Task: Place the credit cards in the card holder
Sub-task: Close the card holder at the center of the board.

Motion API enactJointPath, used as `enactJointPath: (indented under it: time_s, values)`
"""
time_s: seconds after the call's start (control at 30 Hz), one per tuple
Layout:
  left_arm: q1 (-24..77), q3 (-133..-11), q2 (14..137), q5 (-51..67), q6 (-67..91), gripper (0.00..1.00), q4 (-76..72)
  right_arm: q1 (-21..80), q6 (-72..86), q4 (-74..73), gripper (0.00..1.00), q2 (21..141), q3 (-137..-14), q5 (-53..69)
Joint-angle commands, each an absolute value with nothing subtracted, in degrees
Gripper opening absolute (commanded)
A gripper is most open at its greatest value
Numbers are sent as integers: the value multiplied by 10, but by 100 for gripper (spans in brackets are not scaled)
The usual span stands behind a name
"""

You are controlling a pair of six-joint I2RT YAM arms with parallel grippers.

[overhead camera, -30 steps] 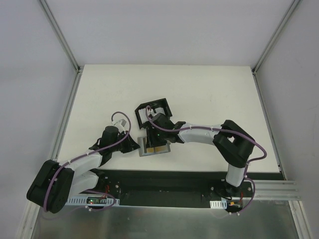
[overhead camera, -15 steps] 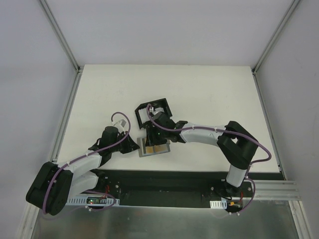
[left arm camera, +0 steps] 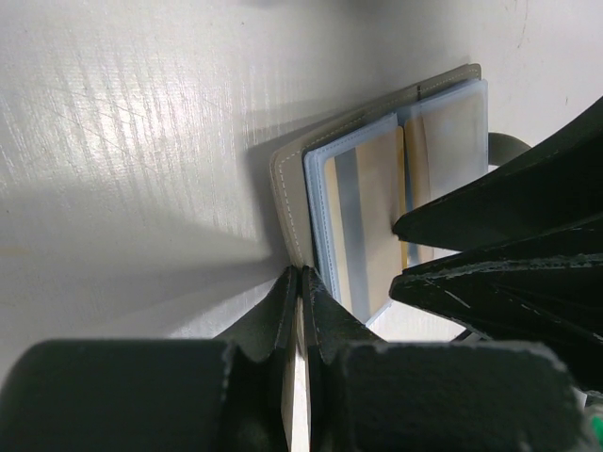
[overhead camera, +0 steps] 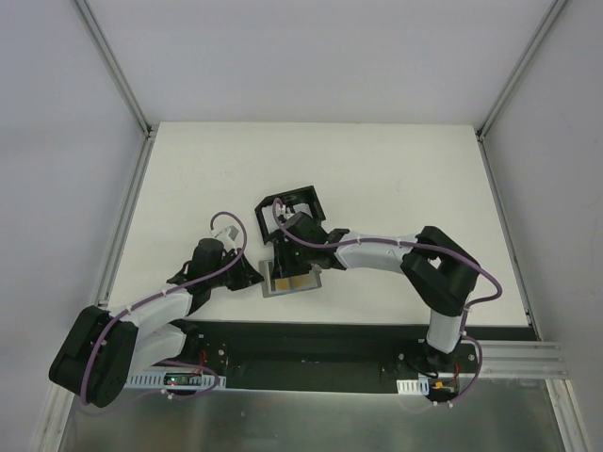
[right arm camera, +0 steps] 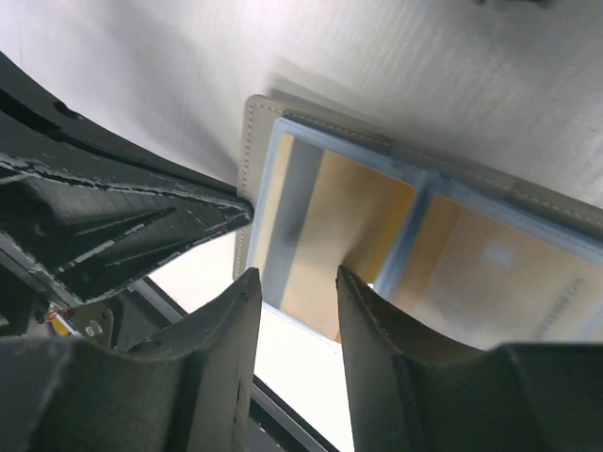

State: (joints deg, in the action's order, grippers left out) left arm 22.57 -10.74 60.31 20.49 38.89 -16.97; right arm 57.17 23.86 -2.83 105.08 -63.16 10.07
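The grey card holder [overhead camera: 290, 281] lies open on the table, pale blue pockets up. A gold-yellow credit card [right arm camera: 344, 221] sits in one pocket and a paler gold one [right arm camera: 499, 273] in the other; both also show in the left wrist view [left arm camera: 375, 217]. My left gripper [overhead camera: 252, 275] is shut, its tips [left arm camera: 301, 273] pinching the card holder's [left arm camera: 287, 202] left edge near its middle. My right gripper [overhead camera: 287, 256] hovers just above the open card holder [right arm camera: 256, 141]. It [right arm camera: 294, 282] is open and empty, its fingers over the card's far part.
A black plastic tray with dividers [overhead camera: 293, 207] stands just behind the card holder, close to the right wrist. The table's black front rail [overhead camera: 311, 339] runs just near of the card holder. The two grippers' fingers [left arm camera: 490, 226] are almost touching over the card holder.
The right arm's elbow has barely moved; its gripper stays over the card holder. The left gripper and the card holder have not moved.
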Motion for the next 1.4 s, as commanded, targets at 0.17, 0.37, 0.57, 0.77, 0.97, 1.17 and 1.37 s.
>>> enactJointPath:
  time_s: [0.17, 0.37, 0.57, 0.77, 0.97, 1.17, 1.37]
  values:
    - [232, -128, 606, 212, 373, 0, -159, 575, 233, 8, 38, 1031, -645, 113]
    - [232, -133, 599, 211, 370, 0, -141, 576, 195, -45, 42, 906, -599, -19]
    - [232, -141, 600, 216, 368, 0, -133, 571, 192, -135, 53, 838, -576, -134]
    - [231, -159, 606, 229, 366, 0, -122, 569, 214, -178, 55, 873, -580, -137]
    - [232, -168, 613, 235, 360, 0, -117, 570, 211, -195, 57, 920, -605, -131]
    - [232, -169, 613, 238, 362, 0, -114, 567, 208, -223, 51, 948, -624, -149]
    - [232, -170, 606, 240, 359, 0, -109, 559, 206, -206, 43, 943, -614, -148]
